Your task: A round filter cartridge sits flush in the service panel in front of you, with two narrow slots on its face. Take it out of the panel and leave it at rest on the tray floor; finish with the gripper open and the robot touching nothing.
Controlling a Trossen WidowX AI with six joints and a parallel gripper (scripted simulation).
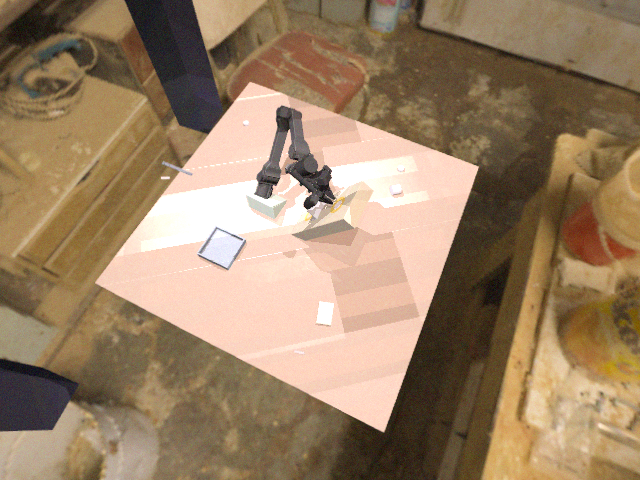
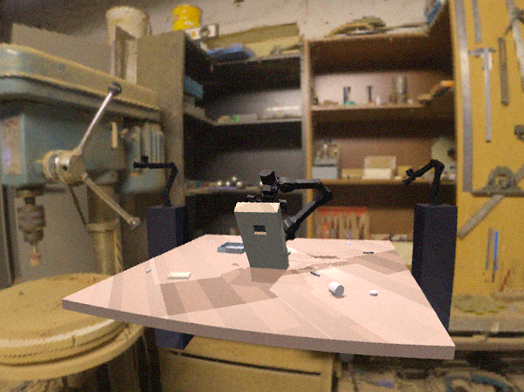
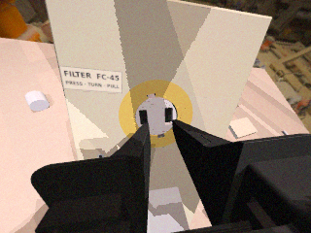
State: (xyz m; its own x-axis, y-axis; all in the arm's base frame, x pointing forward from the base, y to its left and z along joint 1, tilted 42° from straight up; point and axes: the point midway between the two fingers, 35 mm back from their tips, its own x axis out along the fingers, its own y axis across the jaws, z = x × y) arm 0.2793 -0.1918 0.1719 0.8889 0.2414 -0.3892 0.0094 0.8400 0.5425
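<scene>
The service panel [image 1: 325,229] [image 2: 268,252] [image 3: 92,44] stands tilted on the table. The round pale filter cartridge [image 3: 155,108] sits in it inside a yellow ring [image 3: 126,114], with its two dark slots side by side in the wrist view. My gripper [image 3: 160,125] is partly open, with nothing held between its fingers. Its two fingertips are close to the face, just below the slots in the wrist view; whether they touch or enter the slots I cannot tell. The panel hides the fingertips in the exterior view. The shallow tray [image 1: 222,248] [image 2: 231,247] is empty.
A pale green block [image 1: 266,206] stands beside the arm's base, between tray and panel. A white cylinder [image 1: 395,189] [image 2: 335,288] [image 3: 37,101] lies on the panel's far side from the tray. A flat white block [image 1: 324,313] [image 2: 179,275] [image 3: 242,127] lies behind the panel.
</scene>
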